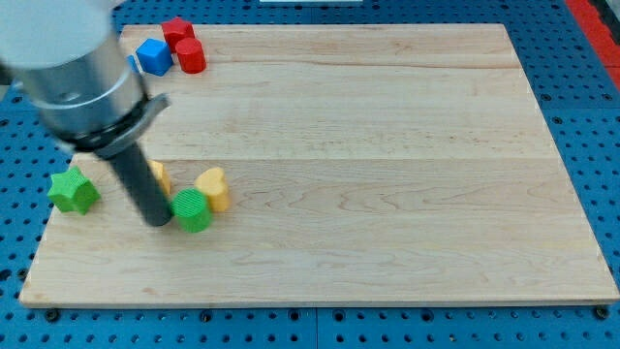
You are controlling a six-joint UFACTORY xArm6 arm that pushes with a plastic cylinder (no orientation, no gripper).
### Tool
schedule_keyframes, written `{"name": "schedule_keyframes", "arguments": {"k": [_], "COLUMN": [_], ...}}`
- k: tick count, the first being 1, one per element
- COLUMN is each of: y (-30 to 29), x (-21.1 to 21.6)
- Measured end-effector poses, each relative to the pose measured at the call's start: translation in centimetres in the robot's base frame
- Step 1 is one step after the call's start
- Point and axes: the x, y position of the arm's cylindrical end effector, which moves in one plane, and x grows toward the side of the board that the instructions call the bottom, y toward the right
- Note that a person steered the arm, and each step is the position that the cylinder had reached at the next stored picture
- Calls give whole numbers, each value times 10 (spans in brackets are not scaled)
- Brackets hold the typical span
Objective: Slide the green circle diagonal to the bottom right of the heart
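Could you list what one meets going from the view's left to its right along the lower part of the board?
Green star → my tip, touching the green circle's left side → green circle → yellow heart. Another yellow block sits partly hidden behind the rod, so I leave it out.

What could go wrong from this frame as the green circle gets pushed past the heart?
1. The green circle already sits against the yellow heart; a push toward the view's right may drag the heart along, shifting the reference.
2. My tip is at the circle's left edge, so an off-centre push could let the round block roll off sideways.
3. Another yellow block is half hidden behind the rod and could get knocked.
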Motion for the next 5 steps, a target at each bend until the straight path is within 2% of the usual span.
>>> {"name": "schedule_keyframes", "arguments": {"k": [1,2,3,4,5], "y": [68,94,102,65,107], "x": [-14,-33,-17,-5,3]}}
